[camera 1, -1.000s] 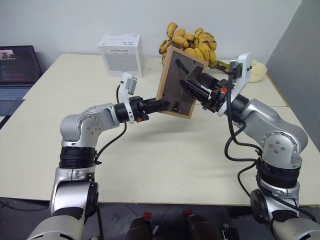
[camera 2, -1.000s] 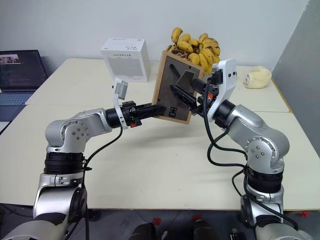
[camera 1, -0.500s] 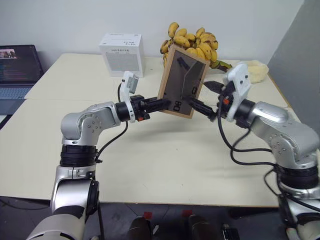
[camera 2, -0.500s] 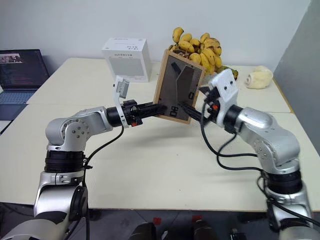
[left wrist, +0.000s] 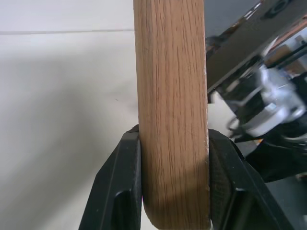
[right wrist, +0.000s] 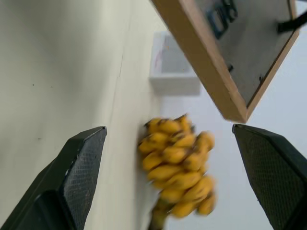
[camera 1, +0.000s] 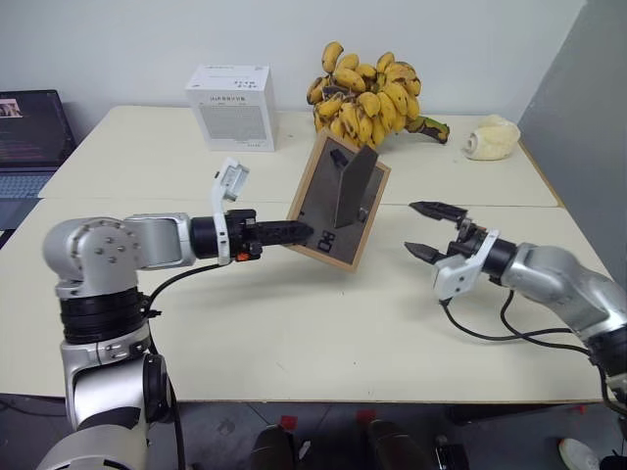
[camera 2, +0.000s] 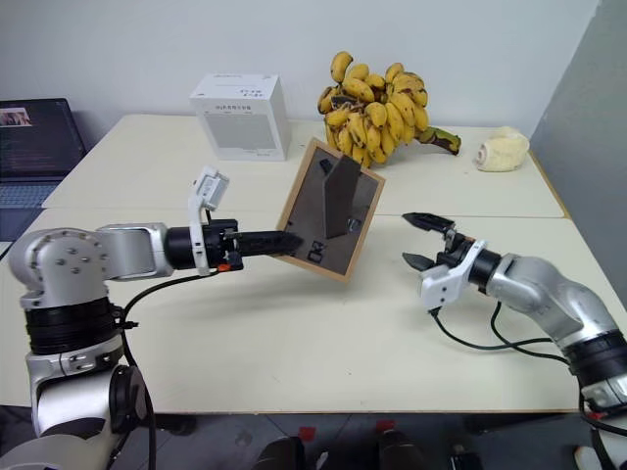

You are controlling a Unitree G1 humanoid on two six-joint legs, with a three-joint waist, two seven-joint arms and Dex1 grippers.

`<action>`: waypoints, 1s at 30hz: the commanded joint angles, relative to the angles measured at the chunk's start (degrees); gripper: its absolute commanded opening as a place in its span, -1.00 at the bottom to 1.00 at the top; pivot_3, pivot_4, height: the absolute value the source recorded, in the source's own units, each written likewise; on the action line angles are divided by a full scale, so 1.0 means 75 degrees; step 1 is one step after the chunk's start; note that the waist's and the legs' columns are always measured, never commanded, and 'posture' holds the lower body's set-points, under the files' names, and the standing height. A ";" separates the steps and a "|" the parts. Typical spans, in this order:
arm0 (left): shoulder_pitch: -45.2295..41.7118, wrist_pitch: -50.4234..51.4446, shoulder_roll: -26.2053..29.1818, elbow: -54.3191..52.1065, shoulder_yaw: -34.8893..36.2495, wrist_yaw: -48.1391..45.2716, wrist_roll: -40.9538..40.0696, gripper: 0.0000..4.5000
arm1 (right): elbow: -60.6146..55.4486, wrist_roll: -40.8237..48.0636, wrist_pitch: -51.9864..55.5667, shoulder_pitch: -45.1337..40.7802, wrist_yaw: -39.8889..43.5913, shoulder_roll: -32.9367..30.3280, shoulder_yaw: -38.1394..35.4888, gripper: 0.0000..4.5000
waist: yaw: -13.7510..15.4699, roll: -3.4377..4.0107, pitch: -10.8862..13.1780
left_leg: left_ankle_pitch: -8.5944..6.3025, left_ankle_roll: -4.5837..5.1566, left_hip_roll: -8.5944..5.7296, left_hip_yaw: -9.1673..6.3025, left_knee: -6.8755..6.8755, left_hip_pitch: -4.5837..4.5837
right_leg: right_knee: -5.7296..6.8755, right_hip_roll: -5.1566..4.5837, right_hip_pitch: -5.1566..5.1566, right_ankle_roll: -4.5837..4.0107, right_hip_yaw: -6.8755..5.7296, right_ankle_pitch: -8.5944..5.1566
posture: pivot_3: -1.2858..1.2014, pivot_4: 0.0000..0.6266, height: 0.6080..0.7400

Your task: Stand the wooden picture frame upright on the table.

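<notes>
The left fingers [camera 1: 299,231] are squeezing the edge of the frame [camera 1: 337,201], holding it tilted above the surface [camera 1: 294,323]. The right fingers [camera 1: 427,228] are wide open, holding nothing, beside it

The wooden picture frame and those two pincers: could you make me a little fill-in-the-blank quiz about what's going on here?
1. The wooden picture frame is gripped on its edge by the ____ pincer.
2. The right pincer holds nothing; its fingers are ____.
3. The frame's fold-out stand is on its dark grey ____.
4. Behind the frame on the table, beside the white box, lies a bunch of ____.

Missing words: left; open; back; bananas
</notes>
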 commanded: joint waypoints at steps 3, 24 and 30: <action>0.0176 0.0057 0.0417 -0.0020 0.0588 0.1413 -0.2056 -0.42 | 0.1086 -0.2050 -0.0110 -0.0840 -0.3102 0.0697 0.0389 0.97 | 0.0027 -0.0002 0.0001 | 0.0019 -0.0031 -0.0015 -0.0008 0.0002 0.0007 | 0.0036 -0.0014 -0.0002 -0.0001 -0.0001 0.0000 | 0.03 -0.52 1.00; 0.0543 -0.1561 0.2233 0.0527 -0.1138 0.4473 -0.6892 -0.42 | 0.2978 -0.3510 0.0306 -0.2901 -0.6408 0.1834 0.1894 0.97 | 0.0047 -0.0010 0.0005 | 0.0026 -0.0021 -0.0092 -0.0044 0.0039 0.0012 | 0.0064 -0.0085 0.0024 0.0012 -0.0022 0.0006 | 0.03 -0.52 1.00; 0.0657 -0.2044 0.2606 0.0376 -0.1521 0.4513 -0.7269 -0.42 | 0.3225 -0.3472 0.0257 -0.3129 -0.6580 0.1815 0.2091 0.97 | 0.0048 -0.0010 0.0004 | 0.0026 -0.0020 -0.0094 -0.0051 0.0047 0.0011 | 0.0066 -0.0087 0.0028 0.0012 -0.0028 0.0006 | 0.03 -0.52 1.00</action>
